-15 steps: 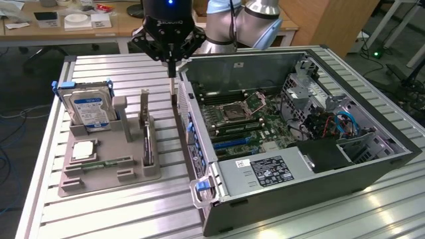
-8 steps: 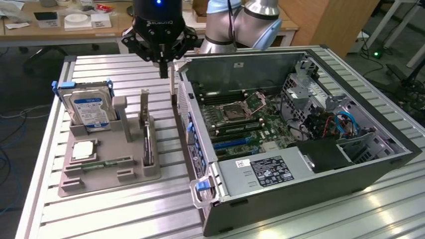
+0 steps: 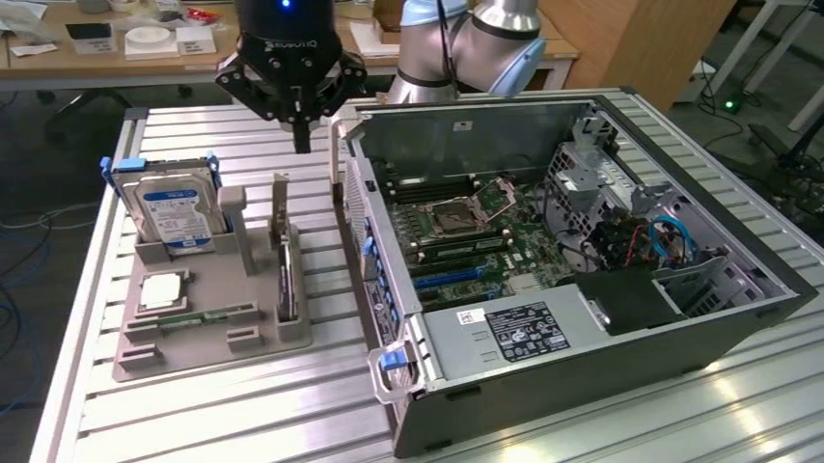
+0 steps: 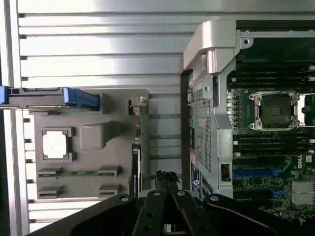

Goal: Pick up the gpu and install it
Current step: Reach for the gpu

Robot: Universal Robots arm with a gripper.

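Read as a dial in the exterior view, with twelve at the far edge, the slatted metal bench [image 3: 258, 405] has bare slats along its rim from five round to seven o'clock. A narrow free strip also runs from twelve to six between the two fixtures it carries. The computer case [image 3: 541, 405] fills the three o'clock half. It lies on its side with the panel off, so its cavity is open upward and walled on all four sides. Inside lies the motherboard [image 3: 477, 241], with an uncovered socket near its twelve o'clock end and blue slots [image 3: 445, 280] toward six. The grey tray [image 3: 193, 352] sits at nine o'clock, close beside the case but not touching it. At its eleven o'clock corner a hard drive [image 3: 174, 212] stands upright in a cradle. The gpu [image 3: 285, 280] stands on edge in the slot along the tray's three o'clock side, nearest the case, and the wrist view shows it edge-on [image 4: 135, 169]. A processor chip [image 3: 164, 289] lies flat at the tray's nine o'clock, and a memory stick [image 3: 200, 316] lies toward six. The arm [image 3: 477, 39] rises beyond the case at twelve o'clock. It carries the pincer [image 3: 301, 140] pointing straight down, clenched on nothing. It hangs at the gpu's one o'clock, above and clear of the card, over the far end of the free strip.
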